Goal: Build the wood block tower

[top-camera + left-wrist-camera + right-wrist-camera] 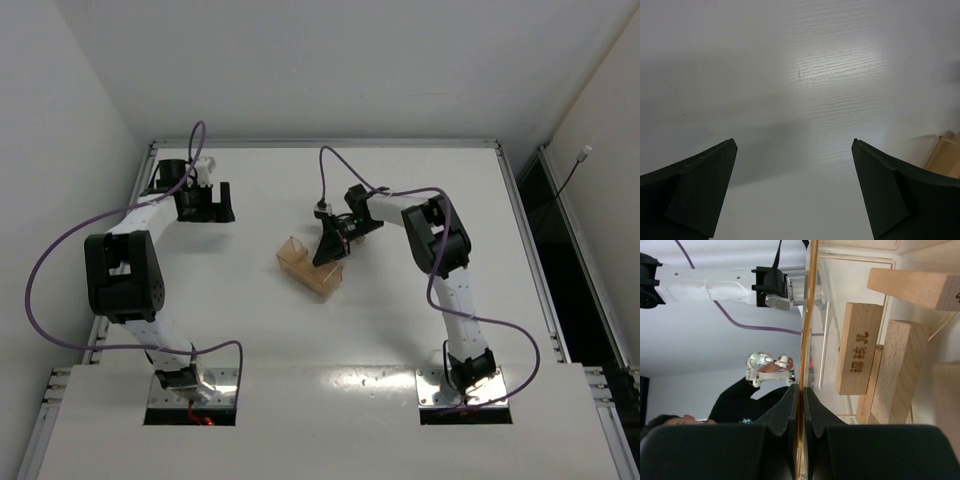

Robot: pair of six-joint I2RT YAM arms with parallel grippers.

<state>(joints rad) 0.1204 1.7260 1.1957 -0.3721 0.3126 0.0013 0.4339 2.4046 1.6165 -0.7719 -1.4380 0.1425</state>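
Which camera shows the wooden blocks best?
The right wrist view: the wood blocks fill its right side, close enough to see grain and stamped lettering. The top view shows mostly the orange tray holding them; the left wrist view catches just a tan sliver at its edge.

A tray point(292, 256) is held up, tipped, over the middle of the counter point(420, 330), with several wood blocks point(860, 347) lying close together inside it. The right end effector point(801, 392) comes in from the right and straddles the tray's wall, one finger pressed against each side. The left end effector point(207, 212) hangs over bare counter at the far left, well apart from the tray.
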